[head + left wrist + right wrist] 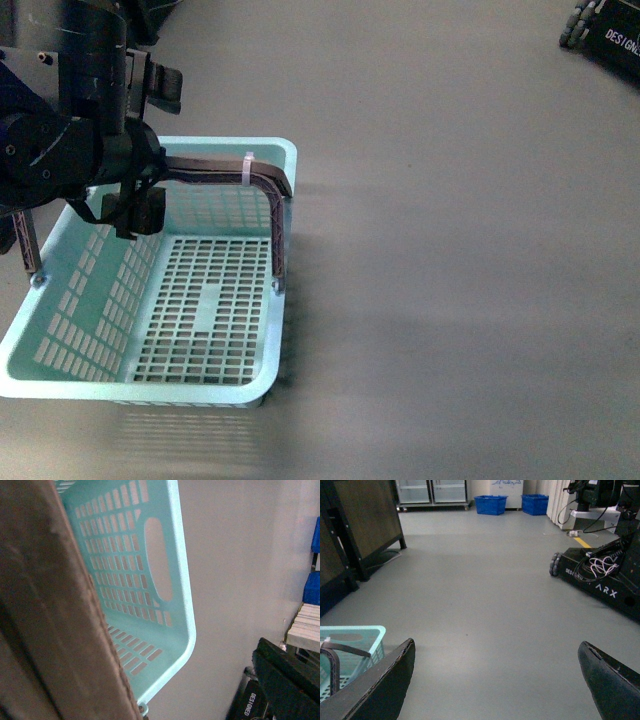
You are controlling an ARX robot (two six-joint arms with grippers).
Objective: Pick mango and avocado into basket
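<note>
Front view shows the left gripper right at the brown handle of the basket, likely to carry it. I cannot tell if it squeezes. The right gripper is wide open, holding nothing. The basket is empty, with no mango or avocado in sight.

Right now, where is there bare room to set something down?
Inside the basket the slotted bottom is bare, freest at its near end; its far end is crowded by the left fingers and the brown handle. The grey floor right of the basket is bare up to the black machine.
</note>
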